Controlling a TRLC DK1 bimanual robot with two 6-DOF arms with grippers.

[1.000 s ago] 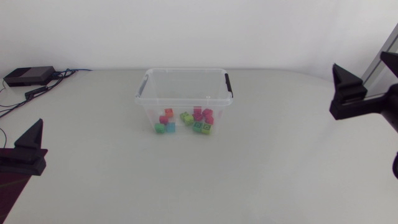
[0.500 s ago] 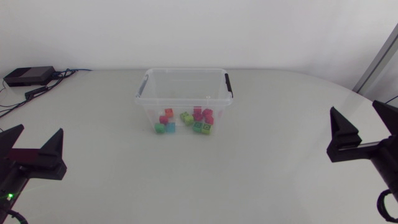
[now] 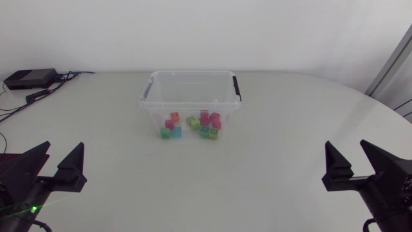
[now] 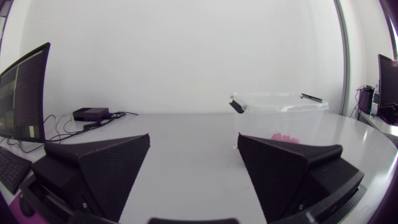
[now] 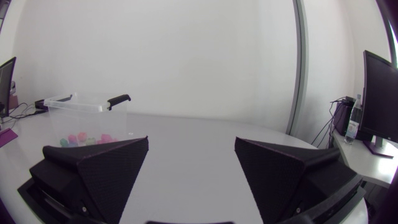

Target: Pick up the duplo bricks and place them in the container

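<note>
A clear plastic container [image 3: 190, 96] with black handles stands at the table's far middle. Several duplo bricks [image 3: 192, 124], pink, green, orange and blue, lie inside it on its floor. My left gripper [image 3: 55, 166] is low at the near left corner, open and empty. My right gripper [image 3: 358, 164] is at the near right, open and empty too. In the left wrist view the container [image 4: 280, 112] is ahead of the open gripper [image 4: 193, 163], pink bricks [image 4: 284, 137] showing through its wall. The right wrist view has the container [image 5: 84, 118] far ahead, beyond one finger of the open gripper [image 5: 191, 163].
A black box [image 3: 29, 78] with cables sits at the table's far left corner. The white tabletop [image 3: 206, 174] stretches bare between both grippers and the container.
Both arms have drawn back toward the near edge and lowered. The left gripper moved right and nearer, the right one came down from the far right. The bricks stayed put.
</note>
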